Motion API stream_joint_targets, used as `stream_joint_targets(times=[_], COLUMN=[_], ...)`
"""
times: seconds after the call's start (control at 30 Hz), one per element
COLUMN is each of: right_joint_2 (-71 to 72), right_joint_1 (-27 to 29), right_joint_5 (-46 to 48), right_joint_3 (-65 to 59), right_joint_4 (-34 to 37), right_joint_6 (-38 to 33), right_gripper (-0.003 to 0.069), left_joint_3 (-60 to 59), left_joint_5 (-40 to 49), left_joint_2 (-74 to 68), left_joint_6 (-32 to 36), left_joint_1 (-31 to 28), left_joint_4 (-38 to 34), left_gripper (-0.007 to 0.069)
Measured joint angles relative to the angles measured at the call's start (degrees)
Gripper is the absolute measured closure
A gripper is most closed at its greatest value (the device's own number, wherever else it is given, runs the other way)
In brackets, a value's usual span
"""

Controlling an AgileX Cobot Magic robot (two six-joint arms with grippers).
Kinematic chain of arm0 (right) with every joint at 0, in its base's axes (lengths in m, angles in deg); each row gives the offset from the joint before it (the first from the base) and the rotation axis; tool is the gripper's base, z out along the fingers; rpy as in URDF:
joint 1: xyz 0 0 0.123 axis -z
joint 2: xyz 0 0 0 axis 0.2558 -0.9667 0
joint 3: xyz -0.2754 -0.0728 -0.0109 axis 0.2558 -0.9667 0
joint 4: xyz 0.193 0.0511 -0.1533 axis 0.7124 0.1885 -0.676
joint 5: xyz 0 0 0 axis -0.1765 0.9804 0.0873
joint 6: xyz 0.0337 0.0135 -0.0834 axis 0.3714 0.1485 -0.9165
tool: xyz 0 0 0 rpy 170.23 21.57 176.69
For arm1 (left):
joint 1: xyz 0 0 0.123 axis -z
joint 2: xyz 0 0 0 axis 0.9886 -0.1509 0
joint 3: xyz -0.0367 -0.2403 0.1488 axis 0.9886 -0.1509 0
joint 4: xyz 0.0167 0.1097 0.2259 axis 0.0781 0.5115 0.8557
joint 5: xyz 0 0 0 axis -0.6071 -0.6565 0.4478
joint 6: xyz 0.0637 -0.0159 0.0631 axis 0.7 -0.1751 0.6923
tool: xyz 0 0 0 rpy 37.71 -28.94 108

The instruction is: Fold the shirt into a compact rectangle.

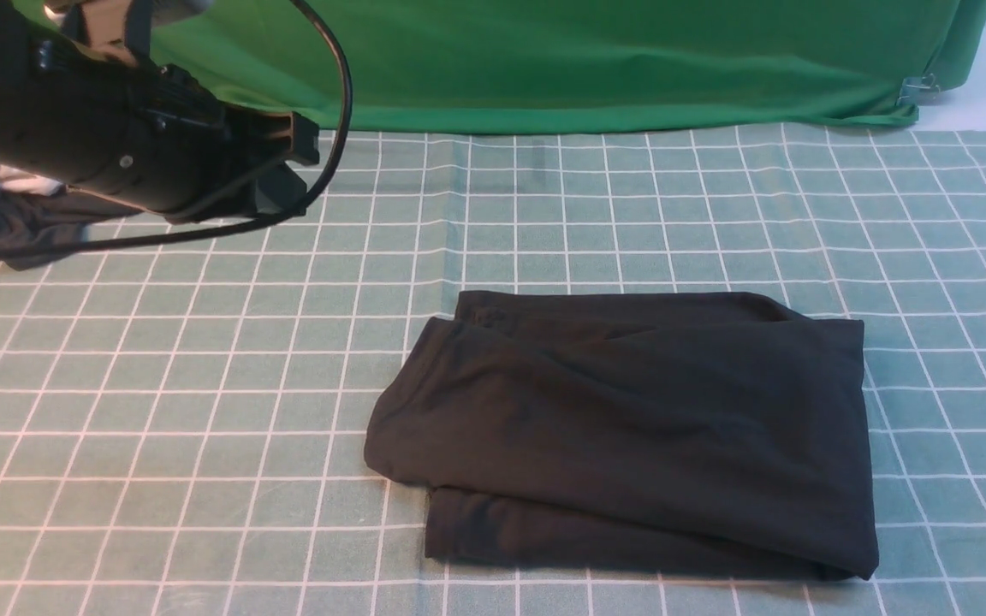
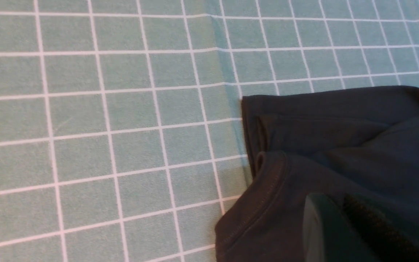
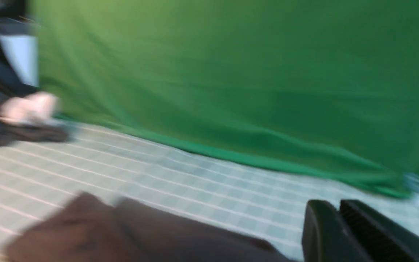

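shirt (image 1: 630, 428) folded on desk (image 1: 159, 411) | soft, limp, light; best pinched at layered edge | left claw (image 2: 340, 225) closed, empty | right claw (image 3: 340, 229) nearly closed, empty

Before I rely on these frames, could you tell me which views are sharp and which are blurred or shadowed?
Front view: sharp and evenly lit, with a soft shadow under the near edge of the shirt. Left wrist view: crisp on the checked tablecloth and collar stitching, though the left gripper is dark and soft. Right wrist view: heavily motion-blurred, the green backdrop smeared.
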Motion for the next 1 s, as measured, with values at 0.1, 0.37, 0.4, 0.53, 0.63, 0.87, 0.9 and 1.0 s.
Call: stream_joint_targets(times=[0.1,0.37,0.4,0.53,0.63,0.87,0.9,1.0], right_joint_2=[2.0,2.1,2.1,2.1,2.1,2.1,2.1,2.1], right_joint_1=[7.7,13.5,13.6,13.7,13.7,13.7,13.7,14.4], right_joint_5=[0.2,2.2,2.0,0.2,0.0,0.0,0.0,0.0], right_joint_3=[-5.2,-11.4,-11.6,-11.6,-11.6,-11.6,-11.6,-11.6], right_joint_4=[-0.2,-2.3,-3.3,-6.1,-9.1,-9.9,-10.0,-10.0], right_joint_6=[0.0,0.0,0.0,0.0,0.0,0.0,0.0,0.0], right_gripper=[0.0592,0.0572,0.0568,0.0559,0.055,0.053,0.0528,0.0518], left_joint_3=[0.0,0.0,0.0,0.0,0.0,0.0,0.0,0.0], left_joint_5=[0.0,1.1,1.2,1.3,1.4,1.4,1.4,1.4], left_joint_2=[0.0,0.0,0.0,0.0,0.0,0.0,0.0,0.0], left_joint_6=[0.1,2.8,2.8,3.0,3.0,3.1,3.1,3.1], left_joint_1=[0.0,0.0,0.0,0.0,0.0,0.0,0.0,0.0], left_joint_4=[0.3,0.5,0.5,0.7,0.9,1.5,1.8,2.7], left_gripper=[0.059,0.059,0.059,0.059,0.059,0.059,0.059,0.059])
